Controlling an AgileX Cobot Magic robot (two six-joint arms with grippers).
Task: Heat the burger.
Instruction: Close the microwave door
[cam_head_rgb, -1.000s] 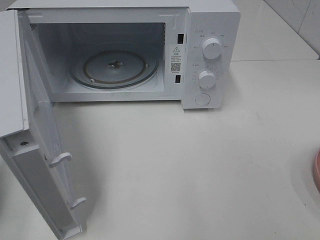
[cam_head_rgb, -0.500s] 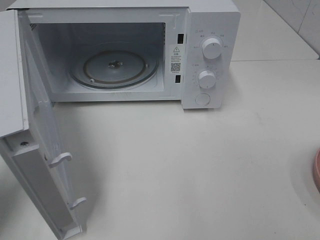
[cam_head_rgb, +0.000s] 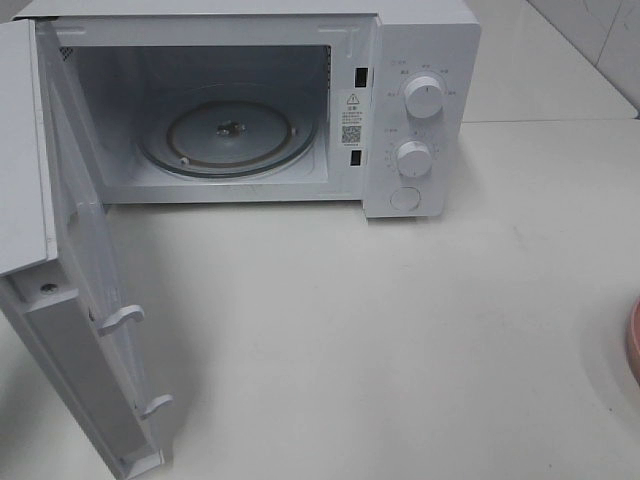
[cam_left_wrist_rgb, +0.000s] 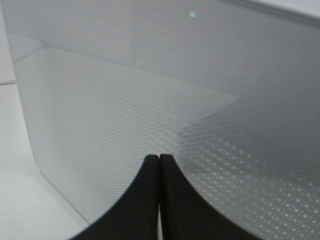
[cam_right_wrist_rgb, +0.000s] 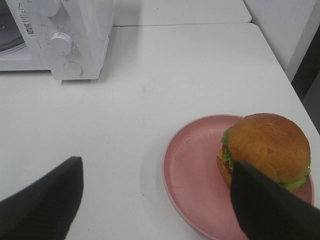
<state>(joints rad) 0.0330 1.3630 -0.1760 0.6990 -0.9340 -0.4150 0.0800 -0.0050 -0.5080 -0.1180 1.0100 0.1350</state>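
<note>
The burger (cam_right_wrist_rgb: 267, 145), with a glossy brown bun and green lettuce, sits on a round pink plate (cam_right_wrist_rgb: 192, 185) in the right wrist view. My right gripper (cam_right_wrist_rgb: 157, 167) hovers open over the plate's near edge, and one dark finger (cam_right_wrist_rgb: 270, 205) overlaps the burger's side in the picture. The high view shows only a sliver of the plate (cam_head_rgb: 633, 340) at the right edge; the burger and both grippers are out of that view. My left gripper (cam_left_wrist_rgb: 159, 160) is shut on nothing, close to the microwave door's dotted window (cam_left_wrist_rgb: 150, 100).
The white microwave (cam_head_rgb: 420, 110) stands at the back with its door (cam_head_rgb: 90, 300) swung wide open to the left. Its glass turntable (cam_head_rgb: 230, 135) is bare. Two knobs and a button are on its right panel. The white table (cam_head_rgb: 400, 330) ends at an edge to the right of the plate.
</note>
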